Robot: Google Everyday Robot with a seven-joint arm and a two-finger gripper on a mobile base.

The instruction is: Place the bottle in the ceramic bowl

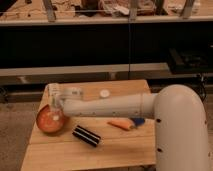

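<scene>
Your arm (pixel 125 105) reaches from the large white body (pixel 182 130) on the right across the wooden counter (pixel 120 150) toward its left end, where the pincer (pixel 55 102) sits over the far rim of the ceramic bowl (pixel 47 122). You cannot tell from this view whether the pincer is released or clenched. The bowl, glossy orange-red inside with a darker rim, rests near the counter's left edge, and the pincer's tip overlaps its upper right part. A pale, translucent shape at the pincer, just above the bowl's interior, is likely the bottle (pixel 56 114); whether it is held, touching the bowl, or already lying in it cannot be made out. Just in front of the arm, a dark ribbed block (pixel 86 136) lies at an angle on the counter, near the bowl's right side but apart from it. Further right, an orange carrot-like object (pixel 120 125) lies beside a blue item (pixel 137 121), the two touching or nearly so, both partly under the arm's line. A small flat white disc (pixel 104 93) sits toward the counter's back edge, well apart from the bowl. Behind the counter runs a long dark shelf unit (pixel 100 45).
</scene>
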